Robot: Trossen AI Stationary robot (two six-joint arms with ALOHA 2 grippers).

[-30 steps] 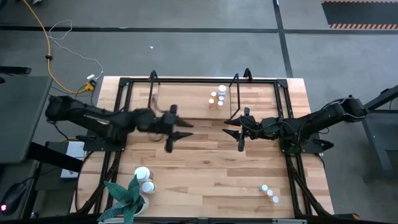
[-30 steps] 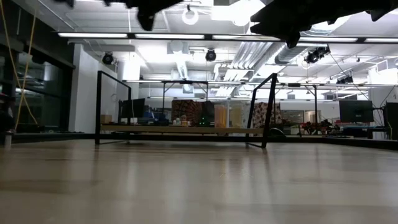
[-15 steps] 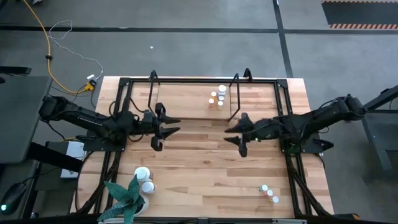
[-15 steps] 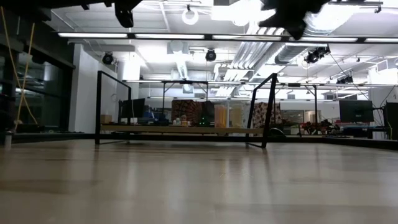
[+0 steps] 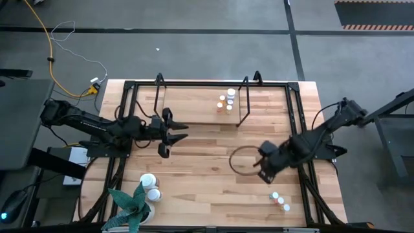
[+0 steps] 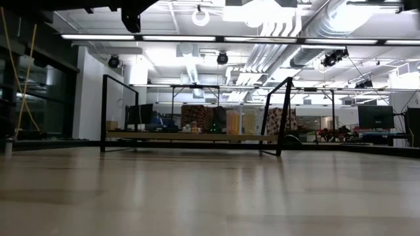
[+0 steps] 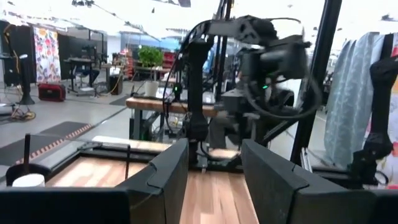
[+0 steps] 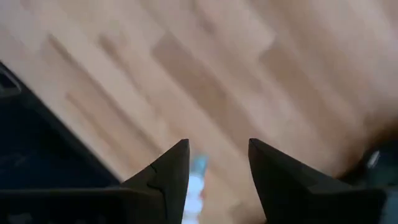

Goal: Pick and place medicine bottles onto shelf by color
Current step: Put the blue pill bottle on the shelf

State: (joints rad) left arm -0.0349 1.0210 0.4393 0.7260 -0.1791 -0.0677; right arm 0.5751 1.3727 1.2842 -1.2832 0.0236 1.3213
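Three tiny medicine bottles [image 5: 281, 201] stand in a row near the table's near right corner. Several more tiny ones [image 5: 226, 102] stand on the shelf [image 5: 194, 107] at the far middle. Two larger white bottles [image 5: 151, 186] stand near the plant at the near left. My right gripper [image 5: 265, 169] hangs open, pointing down, above the table just short of the near right row, which shows blurred [image 8: 196, 177] below its fingers [image 8: 171, 171]. My left gripper [image 5: 181, 131] is open, level, left of centre, in front of the shelf, with nothing between its fingers [image 7: 168, 171].
A green spiky plant [image 5: 132, 204] in a white pot stands at the near left corner. Black tube hoops [image 5: 240, 103] frame the shelf, and black rails [image 5: 304, 175] run along both table sides. Bare wood [image 5: 207, 175] lies between the arms.
My right gripper has swung from the table's middle toward the near right corner and tipped from level to pointing down, rolling as it went. My left gripper has drawn back toward the table's left edge, then kept still. No bottle has moved.
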